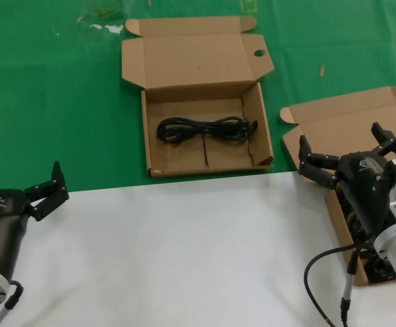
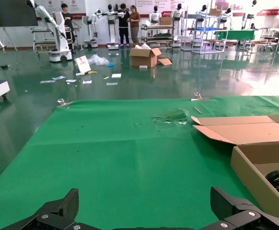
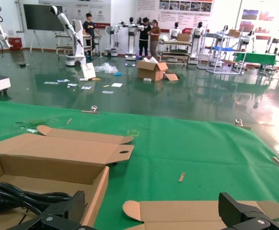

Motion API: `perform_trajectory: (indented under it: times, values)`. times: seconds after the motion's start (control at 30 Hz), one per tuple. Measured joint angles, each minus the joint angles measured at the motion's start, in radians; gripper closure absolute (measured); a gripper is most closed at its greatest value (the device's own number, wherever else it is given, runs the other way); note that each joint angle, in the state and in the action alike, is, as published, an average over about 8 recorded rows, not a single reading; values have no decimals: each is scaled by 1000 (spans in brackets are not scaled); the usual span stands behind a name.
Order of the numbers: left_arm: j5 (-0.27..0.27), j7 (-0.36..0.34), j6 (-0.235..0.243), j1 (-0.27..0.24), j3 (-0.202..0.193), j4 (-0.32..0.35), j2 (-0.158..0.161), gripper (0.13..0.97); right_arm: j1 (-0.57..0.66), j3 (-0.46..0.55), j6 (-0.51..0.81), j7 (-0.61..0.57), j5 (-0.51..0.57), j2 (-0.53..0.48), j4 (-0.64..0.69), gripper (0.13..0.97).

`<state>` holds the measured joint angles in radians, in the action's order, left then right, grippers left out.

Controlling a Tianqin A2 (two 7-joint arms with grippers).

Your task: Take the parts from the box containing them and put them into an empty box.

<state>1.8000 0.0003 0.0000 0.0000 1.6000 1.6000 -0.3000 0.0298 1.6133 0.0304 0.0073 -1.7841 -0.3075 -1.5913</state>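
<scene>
The box with a round hole in its lid flap (image 1: 260,53) lies open at the middle of the green mat, and one coiled black cable (image 1: 205,129) rests inside it. The plain-lidded box (image 1: 341,122) lies open on the right; more black cables (image 1: 355,225) show inside it, mostly hidden by my right arm. My right gripper (image 1: 351,153) hangs open and empty above this box, near its lid hinge. The right wrist view shows that plain lid (image 3: 197,213) under the right gripper (image 3: 154,206), with the holed box (image 3: 48,167) and its cable (image 3: 15,196) to one side. My left gripper (image 1: 48,189) stands open at the mat's near left edge.
A white sheet (image 1: 184,252) covers the near half of the table, and the green mat (image 1: 55,102) covers the far half. A small scrap (image 1: 322,69) lies on the mat beyond the plain box. Torn bits (image 1: 103,20) sit at the far left.
</scene>
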Motion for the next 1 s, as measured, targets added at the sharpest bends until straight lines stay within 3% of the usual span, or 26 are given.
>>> perform_trajectory:
  times: [1.0]
  values:
    - [0,0,0,0,0,0,0,132,0,0,0,0,0,0,0,129]
